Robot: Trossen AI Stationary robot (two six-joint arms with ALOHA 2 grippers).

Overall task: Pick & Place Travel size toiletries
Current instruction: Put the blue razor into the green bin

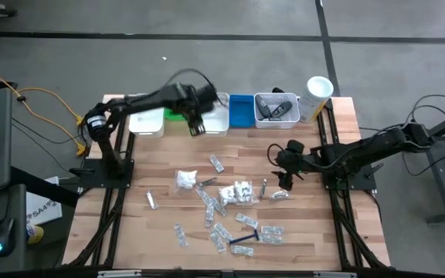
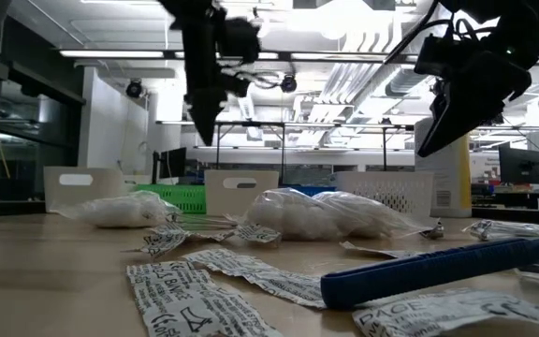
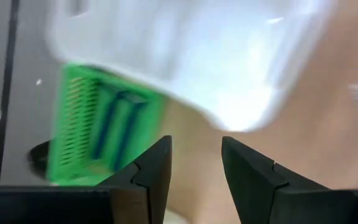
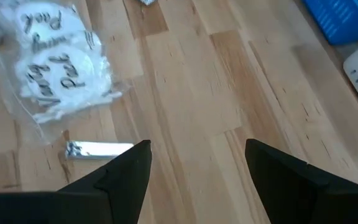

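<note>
Both grippers hang empty, fingers apart: left gripper point(image 1: 195, 123) over the white bin point(image 1: 216, 118) (reaching far), right gripper point(image 1: 287, 179) mid-table.

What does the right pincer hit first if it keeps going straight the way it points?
Probably bare table. The right pincer is open and empty, with only wood between its fingers. The small silvery tube and the clear sachet lie off to one side. Depth is uncertain.

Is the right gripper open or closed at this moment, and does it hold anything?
Open and empty. In the right wrist view the right gripper has its fingers wide apart with only bare table between them, beside a small silvery tube.
</note>
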